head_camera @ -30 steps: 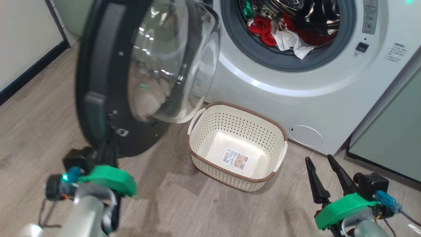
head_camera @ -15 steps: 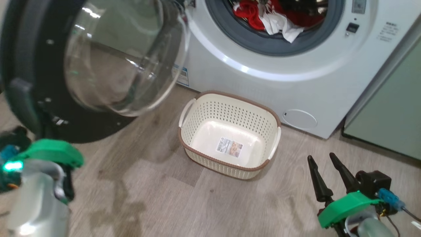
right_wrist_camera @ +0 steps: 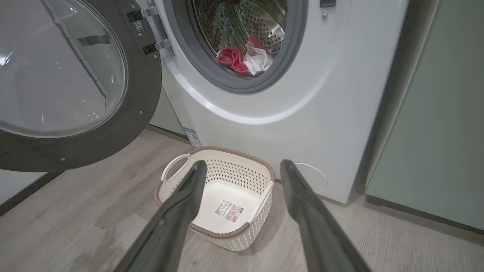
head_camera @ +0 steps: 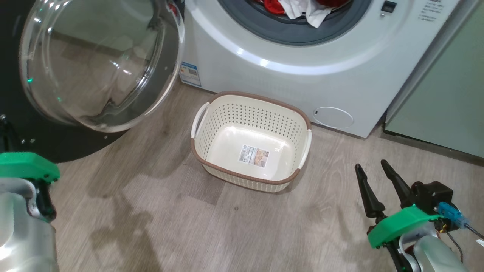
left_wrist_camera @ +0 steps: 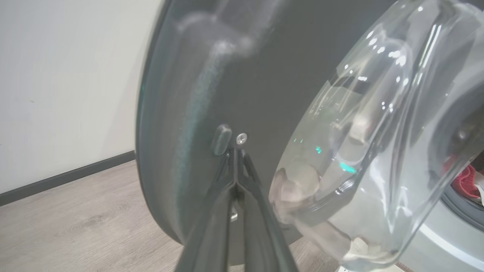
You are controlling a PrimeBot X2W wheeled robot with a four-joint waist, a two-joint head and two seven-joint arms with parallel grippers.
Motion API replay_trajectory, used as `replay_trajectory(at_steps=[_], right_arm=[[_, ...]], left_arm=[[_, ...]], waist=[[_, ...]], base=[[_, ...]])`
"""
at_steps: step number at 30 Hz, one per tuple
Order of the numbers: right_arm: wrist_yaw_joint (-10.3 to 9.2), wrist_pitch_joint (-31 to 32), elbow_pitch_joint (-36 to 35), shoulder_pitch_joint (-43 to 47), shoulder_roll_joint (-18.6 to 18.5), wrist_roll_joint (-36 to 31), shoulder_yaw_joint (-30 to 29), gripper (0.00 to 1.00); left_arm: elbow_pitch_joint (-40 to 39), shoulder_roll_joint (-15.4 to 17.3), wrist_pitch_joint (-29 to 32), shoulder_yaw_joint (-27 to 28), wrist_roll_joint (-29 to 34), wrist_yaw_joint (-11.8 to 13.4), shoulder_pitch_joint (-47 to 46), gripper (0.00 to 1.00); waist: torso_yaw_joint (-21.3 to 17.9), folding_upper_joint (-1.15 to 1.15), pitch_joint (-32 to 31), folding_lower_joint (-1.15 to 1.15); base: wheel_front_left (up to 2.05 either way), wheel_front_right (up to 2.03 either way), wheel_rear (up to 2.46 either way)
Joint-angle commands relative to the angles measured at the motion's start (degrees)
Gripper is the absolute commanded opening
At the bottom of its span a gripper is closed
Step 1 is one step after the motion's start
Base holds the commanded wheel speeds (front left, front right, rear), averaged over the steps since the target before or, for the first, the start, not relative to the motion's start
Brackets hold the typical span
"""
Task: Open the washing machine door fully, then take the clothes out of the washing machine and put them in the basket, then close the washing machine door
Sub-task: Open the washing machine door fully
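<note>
Machine: big white front-loading washing machine (head_camera: pixel 302 75), drum mouth open, grey seal exposed.
Cabinet: pale green cabinet (head_camera: pixel 446 102) hard against machine's right side; no bearing on the reach.
Door: large round door, glossy black ring around a bulging clear glass bowl (head_camera: pixel 98 64), swung out well to the left; looks near full swing, hard to confirm from these angles.
Basket: small cream perforated plastic basket with brown rim (head_camera: pixel 249 113), on the floor just in front of the machine below the drum mouth, so a short drop for the load. No clothes in it yet.
Clothes: bright red fabric with white cloth (right_wrist_camera: pixel 236 60), inside the drum, white part draped on the seal lip.
Left gripper (left_wrist_camera: pixel 235 155): fingers pressed together, nothing pinched, tips at a small tab on the door's inner black face. Reads as a closed-tip push.
Right gripper (head_camera: pixel 371 166): jaws spread wide, empty, low to the right of the basket, apart from it.
In the way: basket under the reach path; door off to the left.
</note>
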Motion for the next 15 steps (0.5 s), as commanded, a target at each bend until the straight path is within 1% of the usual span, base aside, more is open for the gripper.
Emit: replay_trajectory(at_steps=[1,7,12,15], right_arm=[[-0.03,-0.36,-1.47,-1.44,-0.86,0.51,0.93,1.0],[-0.03,-0.36,-1.29,0.04,0.42,0.6,0.28,1.0],[-0.03,-0.36,-1.43,1.96,2.06,0.62,-0.33,1.0],[-0.03,-0.36,-1.7,2.45,2.85,0.53,-0.7,1.0]], left_arm=[[-1.21,2.52,-0.37,3.12,1.17,-0.8,-3.28,0.0],[-2.2,1.65,-0.38,4.83,4.45,-2.38,-1.35,0.0],[-6.11,0.04,-0.38,5.87,7.25,-4.19,3.31,0.0],[-9.16,-1.63,-0.38,5.77,8.34,-5.48,6.57,0.0]], waist=[[-0.55,0.0,-0.27,0.0],[-1.57,0.0,-2.87,0.0],[-3.04,0.0,-6.27,0.0],[-4.33,0.0,-7.63,0.0]], base=[[0.0,0.0,0.0],[0.0,0.0,0.0],[0.0,0.0,0.0],[0.0,0.0,0.0]])
